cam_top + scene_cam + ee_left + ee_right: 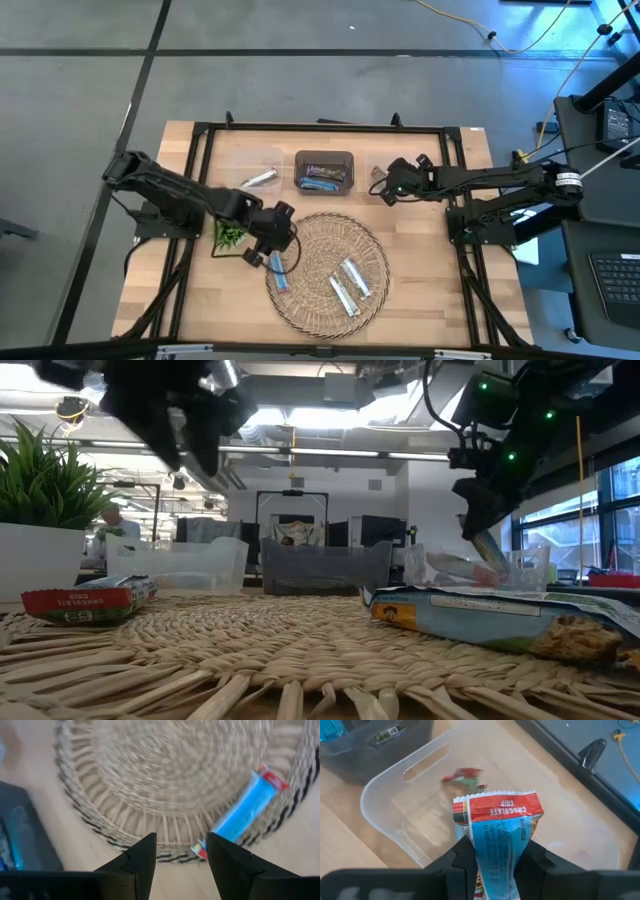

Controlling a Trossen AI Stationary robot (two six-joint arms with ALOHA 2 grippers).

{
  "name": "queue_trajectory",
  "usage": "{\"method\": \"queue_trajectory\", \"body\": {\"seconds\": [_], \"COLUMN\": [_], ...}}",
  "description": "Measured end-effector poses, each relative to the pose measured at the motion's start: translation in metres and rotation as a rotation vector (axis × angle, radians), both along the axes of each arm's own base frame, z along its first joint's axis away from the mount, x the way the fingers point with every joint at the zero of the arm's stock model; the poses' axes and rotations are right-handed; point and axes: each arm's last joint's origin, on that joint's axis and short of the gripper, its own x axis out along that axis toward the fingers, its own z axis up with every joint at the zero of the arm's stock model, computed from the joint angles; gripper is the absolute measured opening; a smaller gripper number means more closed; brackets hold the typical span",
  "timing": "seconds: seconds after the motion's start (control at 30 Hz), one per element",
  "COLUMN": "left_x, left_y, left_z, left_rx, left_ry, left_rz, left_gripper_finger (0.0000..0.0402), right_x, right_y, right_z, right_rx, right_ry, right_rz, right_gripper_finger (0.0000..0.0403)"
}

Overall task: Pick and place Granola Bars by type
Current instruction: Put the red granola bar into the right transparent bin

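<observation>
Granola bars are spread over several places around the round wicker tray (325,270). On the tray lie two silvery-white bars (350,285), and one blue bar (279,272) lies across its rim on the side of the left arm. The left gripper (275,243) hovers over this rim, just beside the blue bar (243,813); its fingers (142,855) are spread apart and hold nothing. Beyond the tray stand three bins in a row: a clear bin (250,168) with one silvery bar (259,179) inside, a dark bin (324,171) with blue bars, and another clear bin (395,805) on the side of the right arm. The right gripper (385,188) is above this last bin and grips a red-topped bar (495,835) printed with "chocolate chip" between its closed fingers. One more small red and green bar (465,777) lies on the bottom of that bin. A small green plant (229,233) stands beside the tray, close to the left gripper.
</observation>
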Motion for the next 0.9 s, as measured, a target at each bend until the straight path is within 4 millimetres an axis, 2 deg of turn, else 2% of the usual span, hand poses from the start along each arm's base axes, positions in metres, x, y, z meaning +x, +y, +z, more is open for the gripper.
{"method": "queue_trajectory", "body": {"seconds": [0.37,0.57,0.73,0.9], "left_x": [0.005,0.007,0.009,0.01], "left_y": [-0.03,-0.042,-0.044,-0.044], "left_z": [-0.036,-0.054,-0.059,-0.065], "left_rx": [0.082,0.112,0.117,0.128], "left_ry": [0.134,0.195,0.21,0.224], "left_rz": [-0.187,-0.249,-0.252,-0.276], "left_gripper_finger": [0.0164,0.0162,0.0164,0.0162], "right_x": [0.0,0.001,0.001,0.001], "right_y": [-0.001,-0.001,-0.001,-0.001], "right_z": [-0.002,-0.002,-0.002,-0.002], "right_rx": [0.118,0.126,0.144,0.166], "right_ry": [-0.031,-0.037,-0.067,-0.086], "right_rz": [0.023,0.023,-0.019,-0.039], "right_gripper_finger": [0.0111,0.017,0.0224,0.0248]}}
